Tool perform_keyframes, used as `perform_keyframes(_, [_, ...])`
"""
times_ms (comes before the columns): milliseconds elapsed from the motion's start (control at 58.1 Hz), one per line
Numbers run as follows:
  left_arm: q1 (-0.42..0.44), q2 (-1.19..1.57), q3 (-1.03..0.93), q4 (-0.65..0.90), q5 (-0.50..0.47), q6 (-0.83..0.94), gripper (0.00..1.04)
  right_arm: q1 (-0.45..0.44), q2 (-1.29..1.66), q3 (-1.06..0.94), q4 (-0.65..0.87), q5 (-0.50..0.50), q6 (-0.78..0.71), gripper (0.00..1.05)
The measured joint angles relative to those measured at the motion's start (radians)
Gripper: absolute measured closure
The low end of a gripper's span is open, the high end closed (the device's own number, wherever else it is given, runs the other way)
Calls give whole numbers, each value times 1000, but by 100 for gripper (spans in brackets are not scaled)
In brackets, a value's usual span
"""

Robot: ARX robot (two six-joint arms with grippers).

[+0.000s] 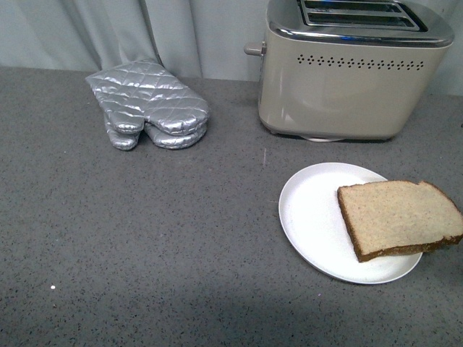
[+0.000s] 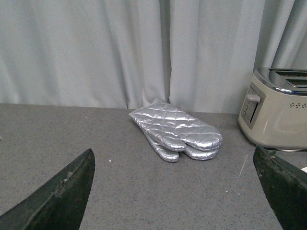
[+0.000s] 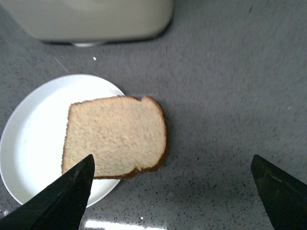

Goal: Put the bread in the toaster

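bread on plate, both grippers open

you have the bread (image 1: pixel 400 219) lying flat on the white plate (image 1: pixel 311 217), with its right edge hanging over the plate's right rim above the grey counter (image 1: pixel 145 238). the plate sits just in front of the toaster (image 1: pixel 347 79), not touching it. the toaster stands upright at the back right, slots up, with its lever knob on the side facing the silver oven mitt (image 1: pixel 148 108). the mitt lies well apart to the left, near the pale curtain (image 1: pixel 108 29).

left gripper (image 2: pixel 172 163): jaws spread wide, high over bare counter, facing the mitt and the toaster's knob side.

right gripper (image 3: pixel 171 165): jaws spread wide, above the bread and plate and touching neither. one fingertip (image 3: pixel 72 187) overlaps the slice's crust edge in the right wrist view.
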Motion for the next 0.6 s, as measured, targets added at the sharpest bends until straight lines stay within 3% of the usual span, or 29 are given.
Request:
perform_keyframes(121, [0, 0, 0, 0, 0, 0, 7, -61, 230, 145, -95, -105, -2, 10])
perform_keyframes(258, [0, 0, 0, 0, 0, 0, 7, -84, 381, 258, -161, -154, -14, 10])
perform_keyframes(603, [0, 0, 0, 0, 0, 0, 7, -66, 628, 428, -257, -304, 38, 10])
